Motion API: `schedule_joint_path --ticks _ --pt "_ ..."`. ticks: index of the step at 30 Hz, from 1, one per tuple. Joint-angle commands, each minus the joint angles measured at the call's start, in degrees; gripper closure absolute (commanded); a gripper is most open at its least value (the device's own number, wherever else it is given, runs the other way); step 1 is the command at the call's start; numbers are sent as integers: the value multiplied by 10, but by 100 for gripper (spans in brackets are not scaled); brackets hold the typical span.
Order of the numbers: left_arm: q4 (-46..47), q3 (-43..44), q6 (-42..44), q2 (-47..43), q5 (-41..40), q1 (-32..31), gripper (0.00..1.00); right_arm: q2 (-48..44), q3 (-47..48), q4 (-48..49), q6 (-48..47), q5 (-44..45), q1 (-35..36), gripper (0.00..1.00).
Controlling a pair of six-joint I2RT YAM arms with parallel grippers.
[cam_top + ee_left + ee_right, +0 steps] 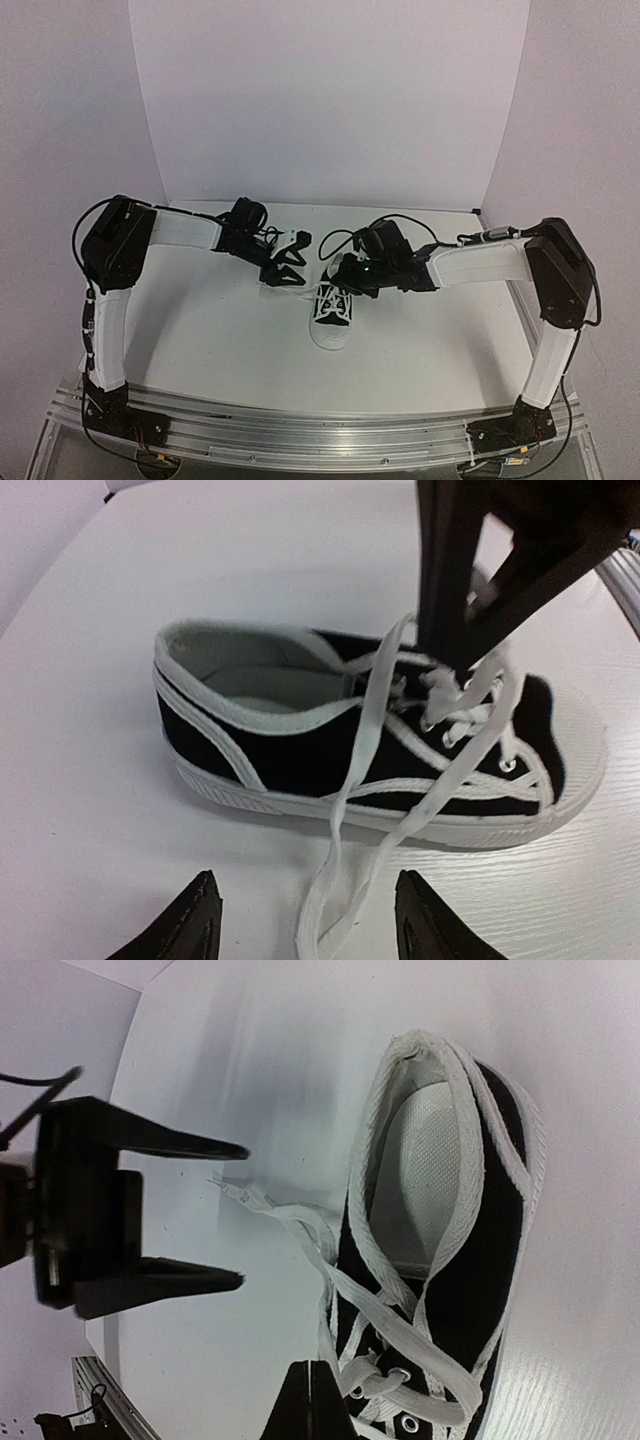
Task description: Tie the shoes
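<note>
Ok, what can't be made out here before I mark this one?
Right gripper: in the left wrist view its tips sink among the laces; whether it pinches one is unclear.
Sneaker heel: in the top view, hidden under the right gripper.
Sneaker toe: right wrist view, cut off by the bottom edge.
Lace loops: left wrist view, run off the bottom edge.
</note>
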Motion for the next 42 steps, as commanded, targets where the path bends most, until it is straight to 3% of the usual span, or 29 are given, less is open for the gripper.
schedule_joint_path --ticks 1,19,20,24,30,35,39,42 --pt "-122 92 48 56 23 4 38 1 20 5 -7 2 -1 100" --pt "-96 150 7 130 17 -26 58 5 20 5 -5 0 -1 100" --pt "-92 151 -1 132 16 -27 63 5 20 5 -5 -1 -1 100" --pt "-94 154 -17 126 6 -25 99 6 23 5 -7 0 -1 100" --pt "-112 122 -34 76 -25 -9 100 10 35 4 -13 0 -4 100" --pt "-215 102 -47 18 -24 -25 100 25 59 3 -31 -18 -4 100" --pt "-243 75 -169 4 26 -53 100 42 81 2 -42 -53 -4 100" --pt "-210 60 -290 4 73 -67 100 41 79 2 -41 -57 -4 100"
